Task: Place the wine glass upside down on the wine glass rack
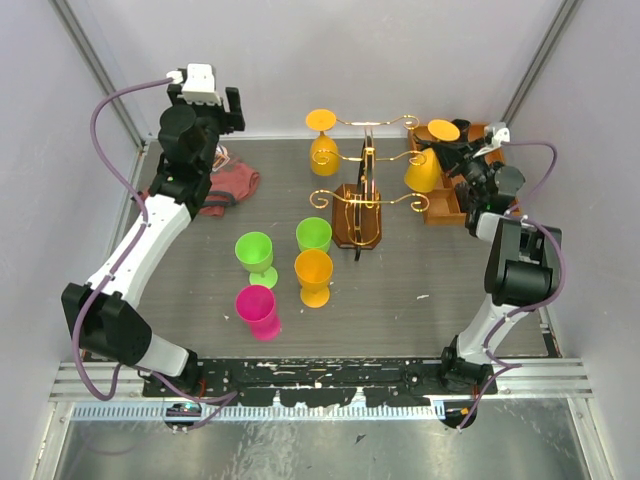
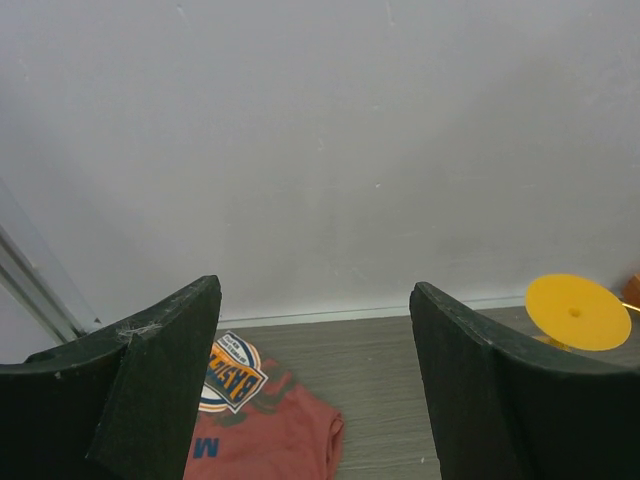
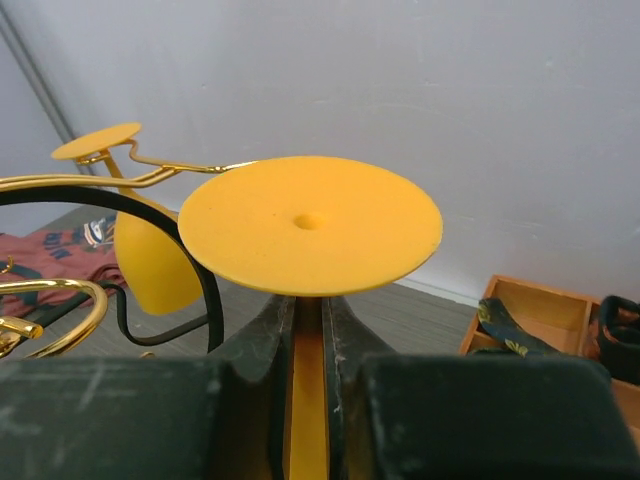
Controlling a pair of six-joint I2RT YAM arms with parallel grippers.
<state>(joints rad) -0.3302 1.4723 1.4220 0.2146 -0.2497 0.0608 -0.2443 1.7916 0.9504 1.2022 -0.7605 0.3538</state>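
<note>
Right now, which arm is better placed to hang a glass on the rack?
Right: the right pincer holds the inverted yellow plastic wine glass beside the gold wire rack; the left pincer is open and far off.

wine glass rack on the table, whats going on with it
The right hand grips an upside-down orange wine glass by its stem, beside the right-side hooks of the wine glass rack. A second orange glass already hangs inverted on the rack's left side. The left hand is open and empty, raised near a red cloth.
</note>
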